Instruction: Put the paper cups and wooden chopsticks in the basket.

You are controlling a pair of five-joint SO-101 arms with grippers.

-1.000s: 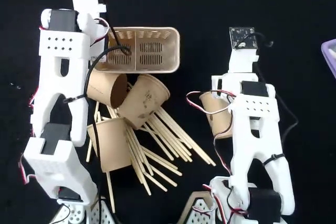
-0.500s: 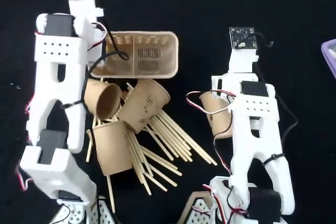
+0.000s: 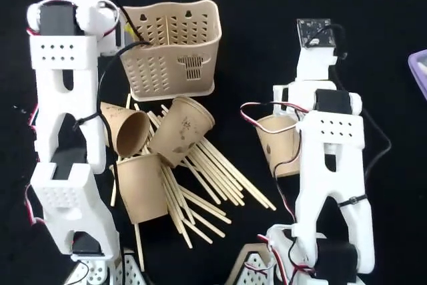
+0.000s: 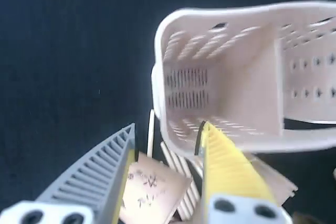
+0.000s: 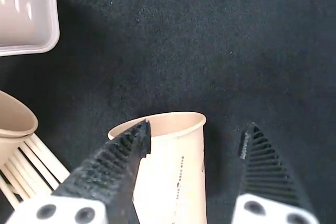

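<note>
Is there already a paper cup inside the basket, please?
No, the left wrist view looks straight into the basket and its inside is bare, while the paper cups lie outside it.

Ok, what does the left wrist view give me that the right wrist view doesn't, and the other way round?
Left wrist view: the left gripper, open, looking into the basket, whose inside looks empty, with a printed paper cup beneath its fingers.
Right wrist view: the right gripper, open, astride a lone paper cup lying on its side on the black table.
Shared: the basket, some of the wooden chopsticks, and the table.
</note>
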